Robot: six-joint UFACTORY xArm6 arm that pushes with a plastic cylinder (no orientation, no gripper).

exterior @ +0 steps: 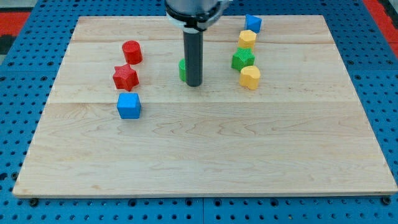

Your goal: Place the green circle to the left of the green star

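Observation:
The green circle (pixel 182 70) lies near the board's top middle, mostly hidden behind my rod; only its left edge shows. My tip (pixel 194 84) rests on the board right against the circle's right front side. The green star (pixel 243 60) sits to the view's right of the circle, about a block's width of bare wood away from my rod.
A yellow hexagon (pixel 247 38) and a blue block (pixel 253 23) stand above the star, a yellow heart (pixel 250 77) just below it. At the left are a red cylinder (pixel 132 51), a red star (pixel 125 76) and a blue cube (pixel 129 106). The wooden board (pixel 205 155) lies on a blue pegboard.

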